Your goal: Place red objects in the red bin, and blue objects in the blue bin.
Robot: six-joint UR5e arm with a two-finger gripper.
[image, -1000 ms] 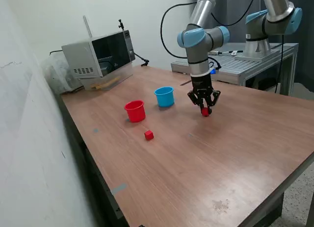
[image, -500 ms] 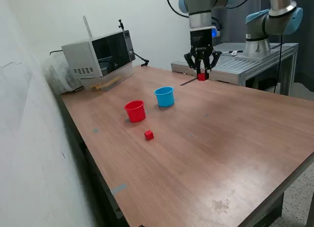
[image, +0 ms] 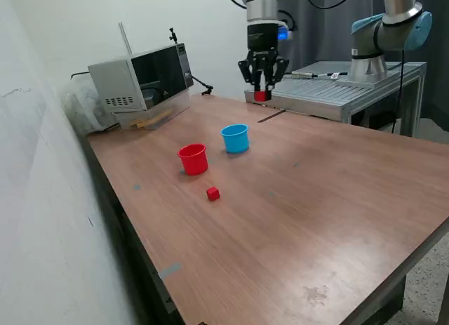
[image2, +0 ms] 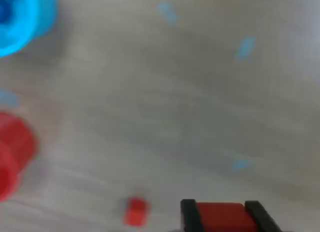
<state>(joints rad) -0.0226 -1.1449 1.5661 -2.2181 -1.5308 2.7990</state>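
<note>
The pincer (image: 262, 95) gripped a red cube (image: 261, 96) high in the frame's upper middle; the red cup (image: 193, 158) stood on the counter (image: 316, 199) well below, toward lower left.

Exterior view: bright, even indoor light, sharp throughout; soft sheen on the table (image: 337, 199), faint short shadows beside the red bin (image: 193, 158) and blue bin (image: 235, 138). Wrist view: heavily blurred, smeared; red bin (image2: 12, 152) and loose red cube (image2: 136, 211) have fuzzy edges.

Wrist view blurred; blue bin (image2: 20, 19) seemingly holds something dark.
</note>
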